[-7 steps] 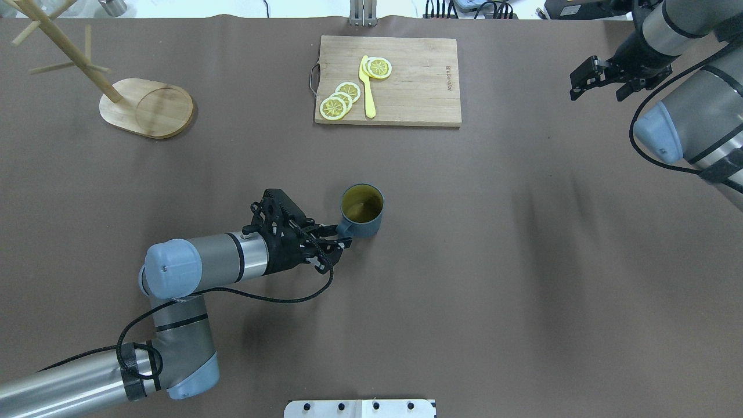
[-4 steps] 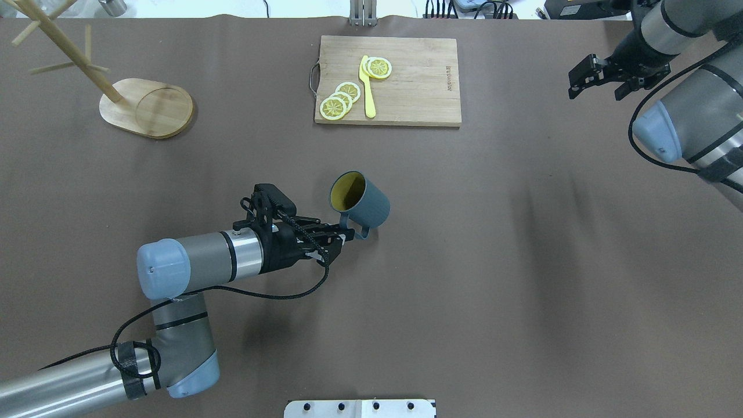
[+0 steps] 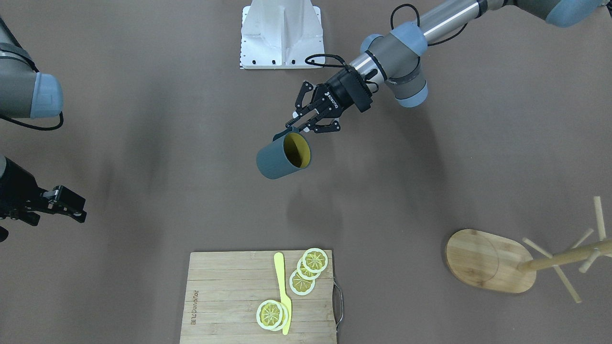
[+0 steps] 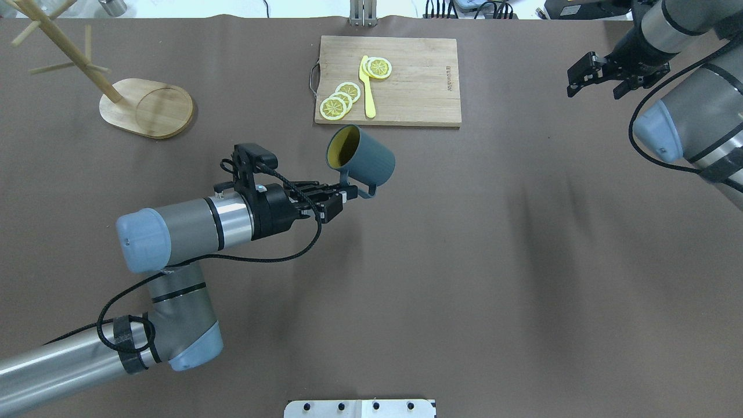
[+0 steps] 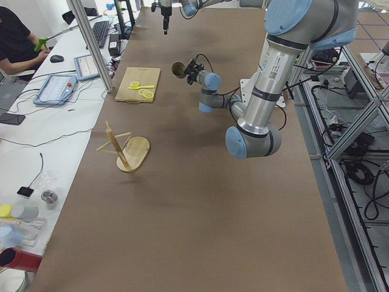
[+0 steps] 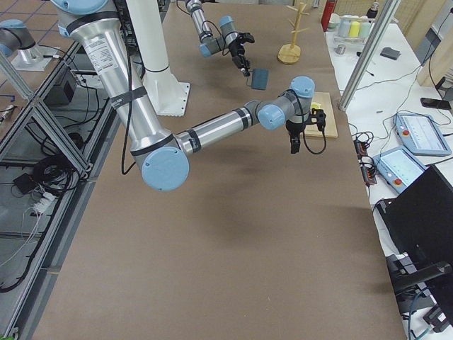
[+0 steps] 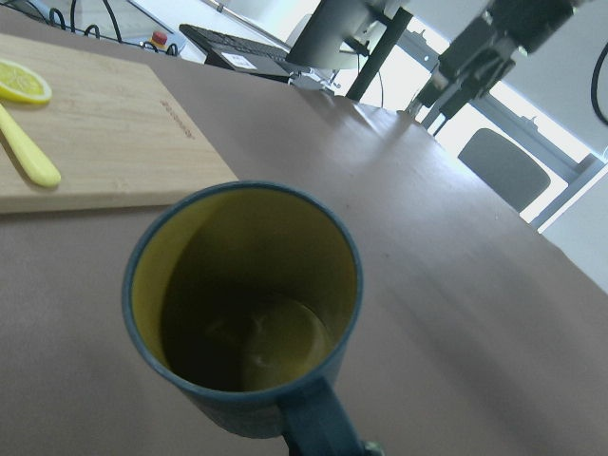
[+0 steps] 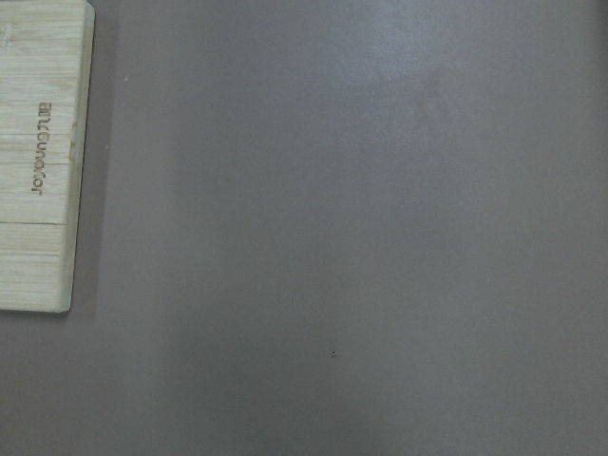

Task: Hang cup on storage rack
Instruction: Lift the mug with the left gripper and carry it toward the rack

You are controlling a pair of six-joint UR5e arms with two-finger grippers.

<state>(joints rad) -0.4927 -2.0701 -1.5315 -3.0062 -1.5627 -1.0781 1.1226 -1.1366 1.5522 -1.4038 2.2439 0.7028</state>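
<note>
My left gripper (image 4: 342,196) (image 3: 295,125) is shut on the handle of the slate-blue cup (image 4: 361,157) (image 3: 282,156) and holds it in the air, tipped on its side, yellow inside facing the rack side. The left wrist view looks into the cup (image 7: 242,299). The wooden storage rack (image 4: 146,108) (image 3: 487,260) stands at the far left of the table, its pegs bare. My right gripper (image 4: 598,72) (image 3: 67,205) hangs open and empty at the far right.
A wooden cutting board (image 4: 418,87) (image 3: 229,296) with lemon slices (image 4: 339,100) and a yellow knife (image 4: 367,87) lies at the far middle, just beyond the cup. A white mount plate (image 4: 360,409) sits at the near edge.
My left gripper has lifted the cup off the table by its handle, tipped it onto its side and carried it up and away toward the cutting board. The right gripper has barely shifted.
</note>
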